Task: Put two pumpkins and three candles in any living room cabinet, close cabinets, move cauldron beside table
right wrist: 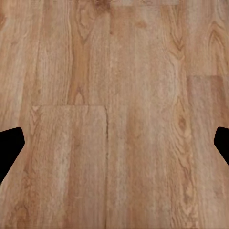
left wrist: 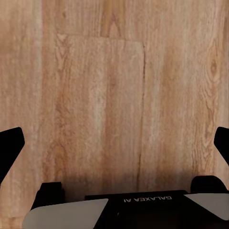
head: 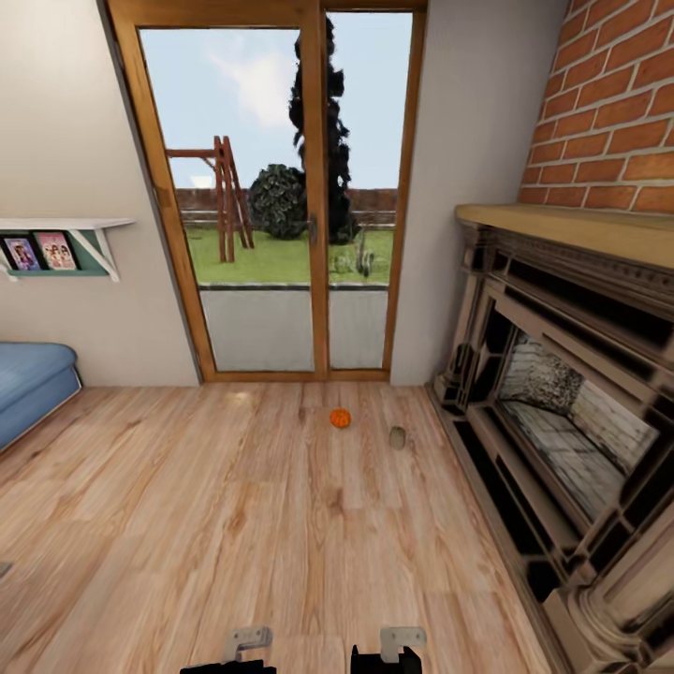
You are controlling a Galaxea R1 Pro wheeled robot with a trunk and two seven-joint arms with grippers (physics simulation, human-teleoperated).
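Grippers came first in the inspection, being nearest the cameras. In the left wrist view the left gripper (left wrist: 114,143) had its two dark fingertips (left wrist: 10,148) at opposite edges of the frame, spread wide, with nothing between them but bare wooden floor (left wrist: 114,86). The right gripper (right wrist: 114,143) was in the same condition in the right wrist view: fingertips (right wrist: 11,145) far apart, nothing held, plank flooring beneath. In the head view, two grey brackets with black parts, one at the left (head: 245,646) and one at the right (head: 398,646), showed at the lower edge, above the floor.

Further out, open plank floor ran toward the far wall. One pumpkin (head: 340,417) lay on the floor, small, round and orange, well ahead of the robot and near the glass door (head: 281,197). One candle (head: 398,437), a short grey-beige stub, stood on the floor just to the right of the pumpkin, apart from it and close to the front corner of the fireplace (head: 562,412). The fireplace, ornate and beige with a wooden mantel, occupied the right side under a red brick wall (head: 618,112).

At the left edge was part of a blue sofa (head: 28,384), with a wall shelf (head: 65,243) carrying two small pictures above it. Beyond the glass door lay a lawn, a wooden swing frame (head: 225,197) and dark trees.
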